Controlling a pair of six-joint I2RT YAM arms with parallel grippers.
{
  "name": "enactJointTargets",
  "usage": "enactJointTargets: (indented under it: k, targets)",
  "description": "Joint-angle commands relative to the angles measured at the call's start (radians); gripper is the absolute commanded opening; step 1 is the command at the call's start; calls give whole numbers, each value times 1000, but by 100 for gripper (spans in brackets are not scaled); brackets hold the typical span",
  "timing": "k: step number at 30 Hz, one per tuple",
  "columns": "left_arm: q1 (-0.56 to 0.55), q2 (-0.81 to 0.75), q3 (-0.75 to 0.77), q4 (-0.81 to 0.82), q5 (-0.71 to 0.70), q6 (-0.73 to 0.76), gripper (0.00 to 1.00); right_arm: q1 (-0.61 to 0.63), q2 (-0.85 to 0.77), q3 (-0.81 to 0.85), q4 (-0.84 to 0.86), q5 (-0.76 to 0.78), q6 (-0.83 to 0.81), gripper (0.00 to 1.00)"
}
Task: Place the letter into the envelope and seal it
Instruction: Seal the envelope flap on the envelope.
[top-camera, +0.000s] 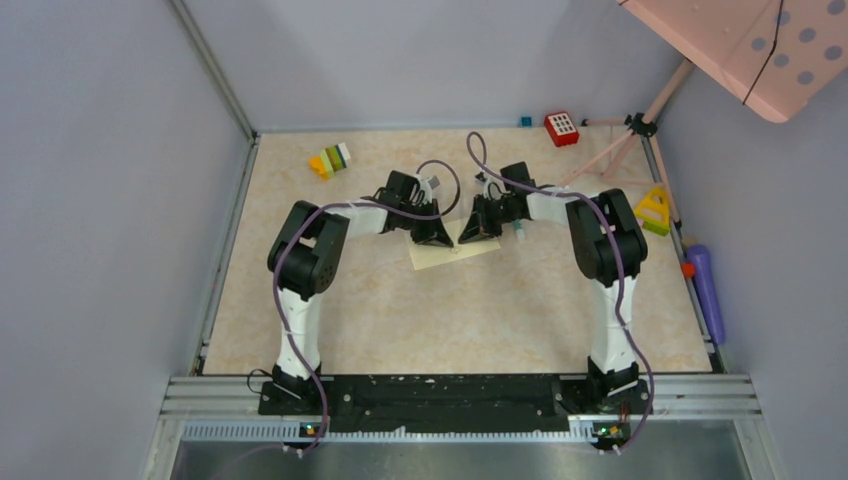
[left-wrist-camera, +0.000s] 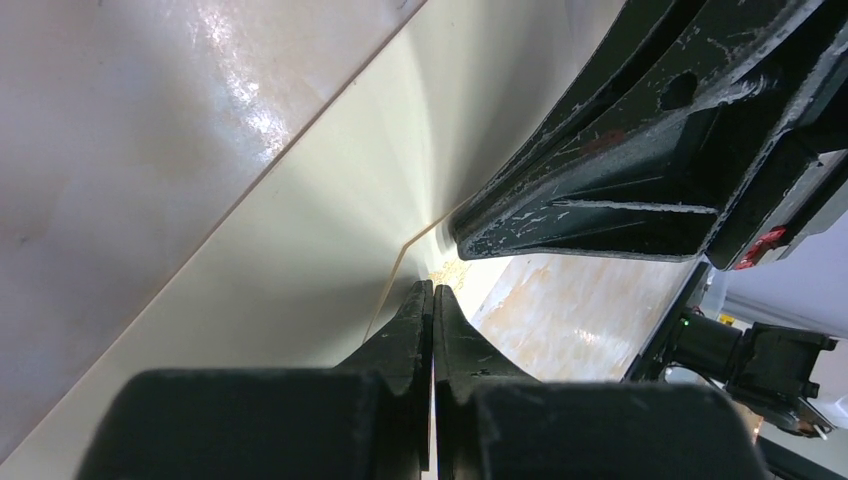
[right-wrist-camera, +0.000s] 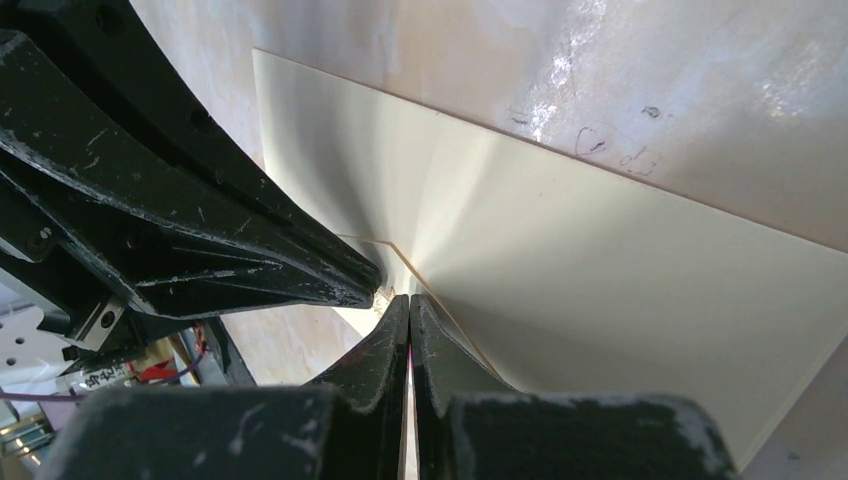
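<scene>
Overhead view: a pale cream envelope (top-camera: 452, 252) lies flat on the marbled table (top-camera: 480, 320), a little beyond its middle and turned slightly askew. Both arms reach inward over it from opposite sides. The left claw (top-camera: 436, 238) sits over the envelope's left part and the right claw (top-camera: 476, 232) over its right part, the two close together but apart.

Left wrist view: the left claw (left-wrist-camera: 432, 300) has its fingers pressed together with no gap, tips down at the envelope (left-wrist-camera: 280, 290). A thin angled paper edge runs just ahead of the tips. The right claw (left-wrist-camera: 610, 190) fills the upper right, its tip also low on the paper.

Right wrist view: the right claw (right-wrist-camera: 408, 308) is likewise fully closed, tips at the same angled edge on the envelope (right-wrist-camera: 620, 290). The left claw (right-wrist-camera: 210, 240) enters from the left. Whether either claw pinches paper or merely presses on it cannot be told.

Periphery, overhead view: coloured blocks (top-camera: 330, 160) and a red toy (top-camera: 561, 128) near the far edge. A yellow triangle (top-camera: 654, 212) and a purple cylinder (top-camera: 705, 290) lie at the right, well apart from the envelope.
</scene>
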Motion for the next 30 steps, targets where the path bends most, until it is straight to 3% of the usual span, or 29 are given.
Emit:
enactJointTargets:
  k: [1,12,30]
  targets:
    - [-28,35,8,-65,-94,44,0,36,69,6,-23,109,-31,0]
    - [-42,49,15,-130,-206,60,0,4,32,-5,-73,155,-76,0]
    - [-52,50,12,-138,-223,51,0,-87,-62,-77,-135,168,-184,0]
